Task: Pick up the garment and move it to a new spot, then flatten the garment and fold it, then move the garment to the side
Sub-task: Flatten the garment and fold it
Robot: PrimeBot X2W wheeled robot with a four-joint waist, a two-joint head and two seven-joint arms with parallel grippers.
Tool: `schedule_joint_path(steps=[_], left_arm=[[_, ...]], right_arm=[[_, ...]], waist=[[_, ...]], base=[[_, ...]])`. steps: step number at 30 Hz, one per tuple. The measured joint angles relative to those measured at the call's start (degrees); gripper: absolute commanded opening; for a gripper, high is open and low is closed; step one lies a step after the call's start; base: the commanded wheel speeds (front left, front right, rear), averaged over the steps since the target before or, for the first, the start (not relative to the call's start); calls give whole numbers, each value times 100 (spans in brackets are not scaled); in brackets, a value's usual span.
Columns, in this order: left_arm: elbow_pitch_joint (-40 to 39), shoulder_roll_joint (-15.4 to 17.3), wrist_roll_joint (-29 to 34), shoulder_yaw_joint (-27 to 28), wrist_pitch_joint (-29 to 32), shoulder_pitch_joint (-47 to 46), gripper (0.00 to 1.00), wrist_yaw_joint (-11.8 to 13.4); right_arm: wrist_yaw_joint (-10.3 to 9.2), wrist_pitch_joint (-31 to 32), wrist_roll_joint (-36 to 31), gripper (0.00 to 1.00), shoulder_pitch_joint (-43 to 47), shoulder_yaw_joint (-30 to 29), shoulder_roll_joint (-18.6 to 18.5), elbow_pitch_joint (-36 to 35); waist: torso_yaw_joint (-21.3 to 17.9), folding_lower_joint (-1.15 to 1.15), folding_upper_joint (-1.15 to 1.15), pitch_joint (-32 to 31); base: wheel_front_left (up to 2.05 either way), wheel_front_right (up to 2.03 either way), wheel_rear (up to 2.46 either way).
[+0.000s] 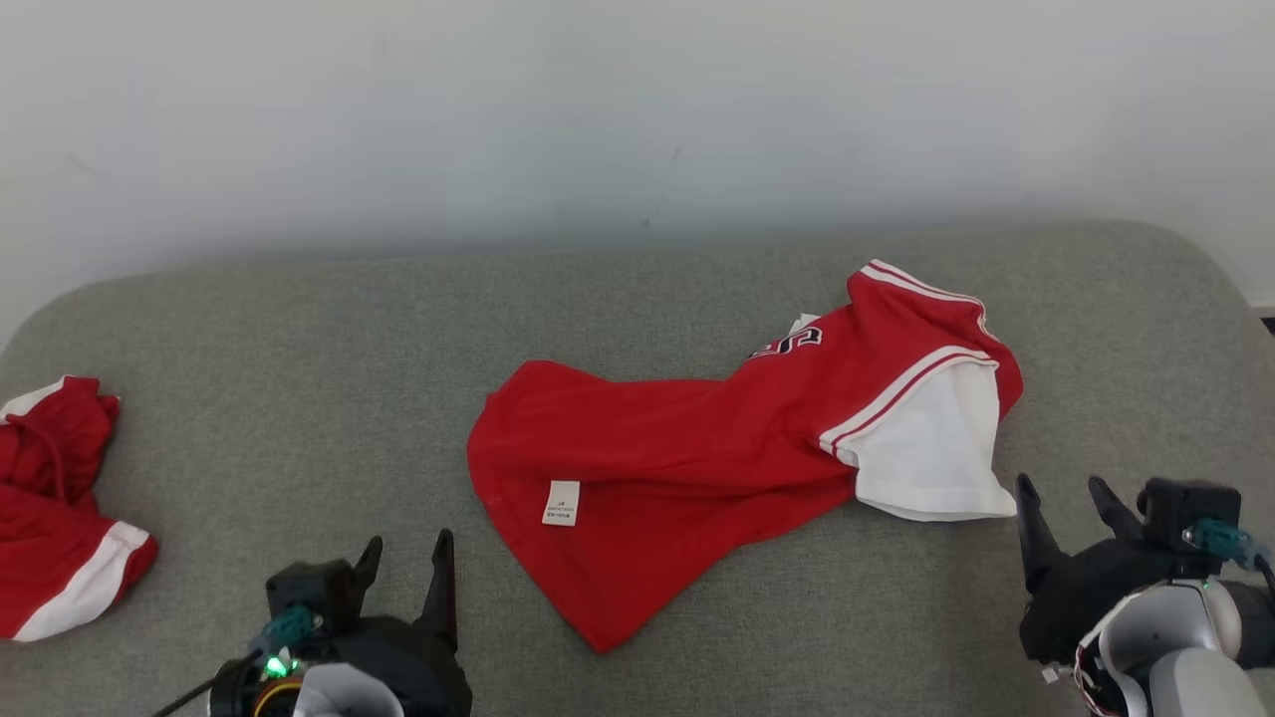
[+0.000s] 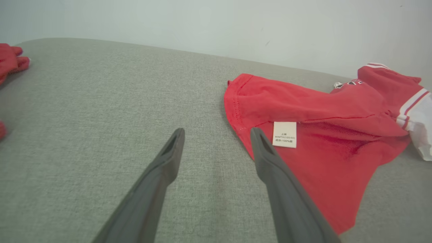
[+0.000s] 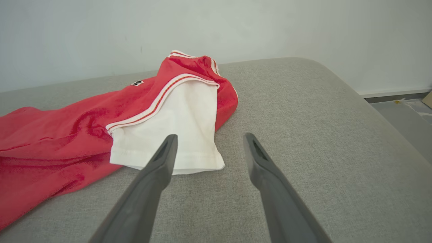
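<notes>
The garment (image 1: 697, 448) is lying stretched from lower centre toward upper right; left gripper (image 1: 408, 540) and right gripper (image 1: 1058, 485) are gaping empty.

A grey fabric-covered surface (image 1: 299, 398) with rounded corners lies before me and runs back to a plain pale wall (image 1: 598, 100). At its left side I see a crumpled red cloth (image 1: 60, 498) with a white band, lying bunched. Beyond the surface's right end, a white skirting board (image 3: 391, 91) meets grey floor (image 3: 401, 114).
</notes>
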Motion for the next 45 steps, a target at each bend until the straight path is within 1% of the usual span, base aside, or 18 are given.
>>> schedule_joint_path(steps=[3, 6, 10, 16, 18, 23, 26, 27, 31, 38, 41, 43, 45], left_arm=[[388, 0, -207, -153, 266, -508, 100, 126], [705, -4, -477, -320, 327, -901, 100, 203], [1204, -5, -658, -524, 555, -1320, 100, 503], [1742, -10, -644, -648, 514, -1739, 100, 745], [1900, -9, -631, -704, 510, -1839, 100, 757], [2193, -8, -597, -777, 495, -2024, 100, 887], [2336, -4, -553, -860, 506, -2109, 24, 898], [2374, 8, -520, -888, 526, -2142, 0, 888], [2473, 18, -477, -1033, 651, -2252, 0, 790], [2473, 25, -550, -1238, 556, -2313, 0, 688], [2441, 34, -671, -1371, 519, -2363, 0, 651], [2414, 40, -732, -1448, 499, -2374, 0, 654], [2397, 44, -797, -1521, 472, -2384, 0, 670]], right_arm=[[0, 83, -36, 100, -360, 42, -1, 155], [0, 52, -55, 100, -634, 176, 20, 322], [0, -30, -60, 100, -828, 358, 76, 566], [0, -243, -29, 100, -992, 439, 127, 850], [0, -297, -29, 100, -1018, 449, 135, 918], [0, -401, -33, 100, -1104, 437, 134, 1033], [0, -415, -35, 100, -1129, 438, 130, 1090], [0, -413, -36, 100, -1159, 438, 126, 1107], [0, -248, -86, 100, -1306, 453, 54, 1260], [0, 244, -131, 100, -1664, 280, -57, 1747], [0, 202, -130, 100, -1791, 181, -63, 1889], [0, 147, 16, 100, -1868, 97, -12, 1929], [0, 183, 408, 100, -1895, 77, 91, 1939]], waist=[[-43, 0, 0, 162], [-109, 0, 0, 331], [-218, 0, 1, 550], [-408, 0, 0, 830], [-454, 0, 1, 914], [-511, 0, 0, 1070], [-495, -1, 0, 1105], [-482, -1, 0, 1114], [-420, -1, 0, 1167], [-312, -1, 0, 1291], [-265, -2, 0, 1338], [-237, -1, 0, 1364], [-215, -1, 0, 1378]], base=[[0, 0, 0], [0, 0, 0], [0, 0, 0], [0, 0, 0], [0, 0, 0], [0, 0, 0], [0, 0, 0], [0, 0, 0], [0, 0, 0], [0, 0, 0], [0, 0, 0], [0, 0, 0], [0, 0, 0]])
